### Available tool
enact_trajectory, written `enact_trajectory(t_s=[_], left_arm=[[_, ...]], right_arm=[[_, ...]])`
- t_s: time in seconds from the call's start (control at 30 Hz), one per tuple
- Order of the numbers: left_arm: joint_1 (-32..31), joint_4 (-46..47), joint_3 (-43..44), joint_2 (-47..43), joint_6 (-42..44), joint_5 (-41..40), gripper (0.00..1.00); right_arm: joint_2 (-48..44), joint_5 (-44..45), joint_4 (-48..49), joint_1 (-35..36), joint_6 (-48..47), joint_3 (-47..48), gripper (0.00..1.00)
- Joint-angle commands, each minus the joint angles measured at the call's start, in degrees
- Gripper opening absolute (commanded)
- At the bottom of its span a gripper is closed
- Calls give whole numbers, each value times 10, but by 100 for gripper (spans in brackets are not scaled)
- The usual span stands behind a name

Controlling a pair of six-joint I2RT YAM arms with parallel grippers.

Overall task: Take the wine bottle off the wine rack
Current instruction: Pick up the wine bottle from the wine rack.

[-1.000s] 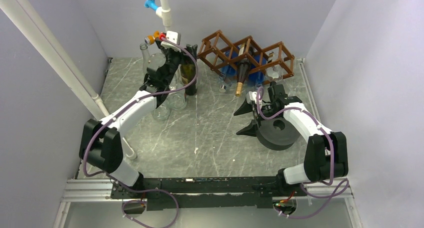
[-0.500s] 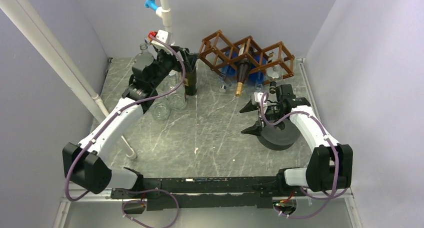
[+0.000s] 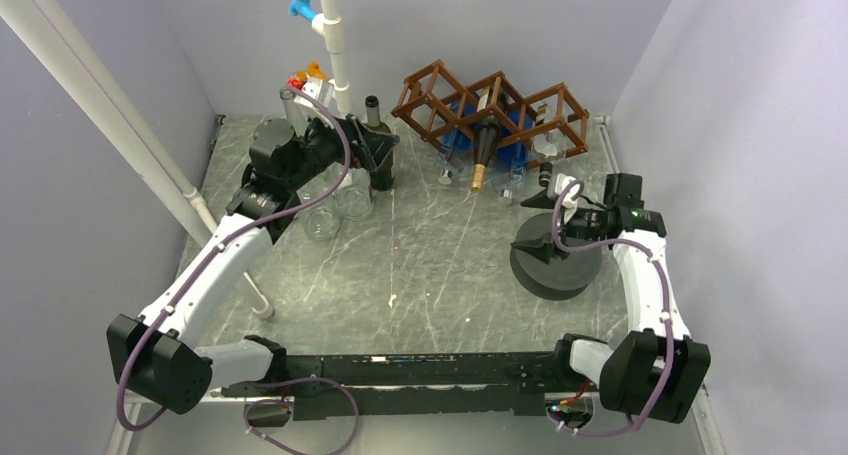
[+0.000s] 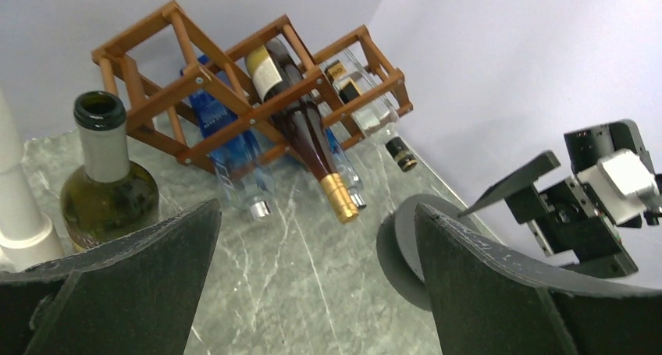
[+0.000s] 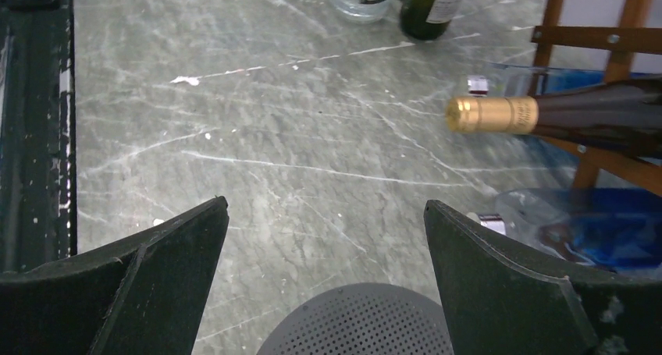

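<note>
Left arm stretched long toward the back-left corner, its tool (image 4: 316,214) spread wide and grasping nothing, held beside an upright green glass bottle with an open mouth (image 4: 107,179). Right arm folded at the elbow, its tool (image 5: 325,207) likewise released, hanging above the rim of a dark round perforated disc (image 5: 363,324). The dark wine bottle with a gold foil neck (image 3: 482,155) lies tilted in a middle cell of the brown wooden lattice wine rack (image 3: 495,100), neck pointing forward and down, past the slats. Its base shows between slats and blue glass bottles (image 4: 222,133); whether the foil tip touches the grey marbled tabletop (image 3: 430,265) cannot be told. The right wrist view cuts the rack off at its edge. The rack stands by the back wall, with open tabletop between it and the arm bases.
</note>
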Motion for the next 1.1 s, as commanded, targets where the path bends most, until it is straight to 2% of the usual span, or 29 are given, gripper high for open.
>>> enact_trajectory(t_s=[0.0,0.37,0.43,0.53,0.67,0.83,1.07], left_arm=[[2,-31,-1,-29,-4,51,99],[1,-33,-42,-35,15,175,99],[1,-35,-53,-36,13,201,100],[1,-34,-76,-44,10,217,99],[-1,-45,-92,-61,28,218,99],[-1,-42,-98,-67,33,216,99],[-1,-48,-95,-55,25,221,99]], right_arm=[[-33,-54,19,-45,57,12,99],[-68,17,102,-87,325,46,100],[-70,48,132,-89,422,53,100],[-84,134,235,-93,596,36,100],[-96,237,329,-95,748,9,100],[-72,341,370,-95,827,4,100],[-30,354,422,-95,841,-8,99]])
